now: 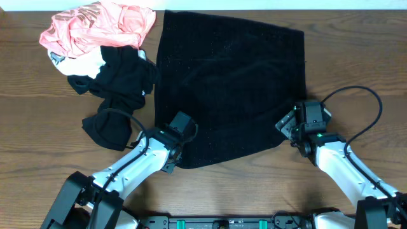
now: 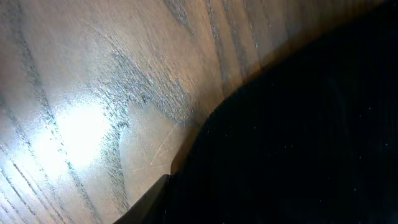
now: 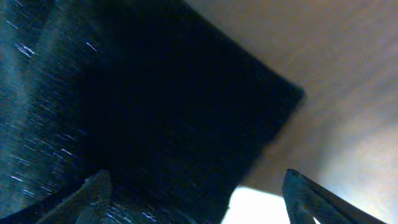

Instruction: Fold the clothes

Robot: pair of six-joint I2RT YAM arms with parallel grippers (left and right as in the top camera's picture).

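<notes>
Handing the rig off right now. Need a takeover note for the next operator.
Left end effector: at the near left corner of the black knit garment; open or shut cannot be told.
Right end effector: open, over the garment's near right edge, holding nothing.
Garment: flat on the table, a rough rectangle. The pink garment and the smaller black garment are piled far left.
Done: laid flat, likely part-folded.
Left: probably more folds.

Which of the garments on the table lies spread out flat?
The large fuzzy black garment in the middle; the pink garment and the smaller black garment lie crumpled.
</notes>
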